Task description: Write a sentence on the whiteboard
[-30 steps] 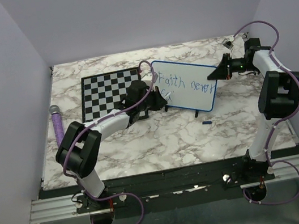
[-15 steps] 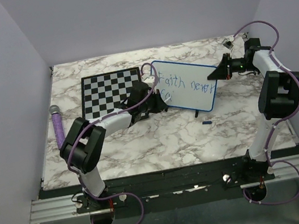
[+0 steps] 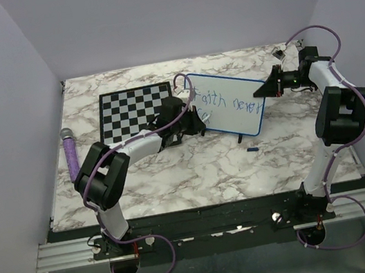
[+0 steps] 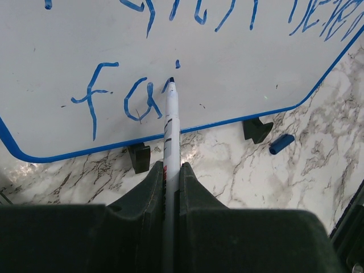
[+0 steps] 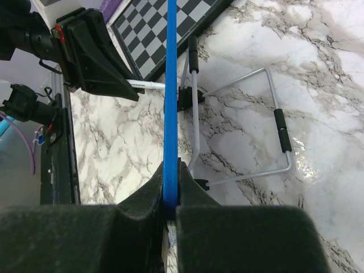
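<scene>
Item: marker (image 4: 170, 122), clamped in your left gripper (image 4: 170, 176); right gripper (image 5: 170, 196) pinches whiteboard (image 5: 169, 85) edge. Extend "fai" toward 3 o'clock, lightly.

A white, grey-veined marble bench (image 3: 195, 173) sits boxed in by plain pale lilac walls (image 3: 182, 10) at nine, twelve and three o'clock; a metal rail (image 3: 62, 253) edges six o'clock.
</scene>
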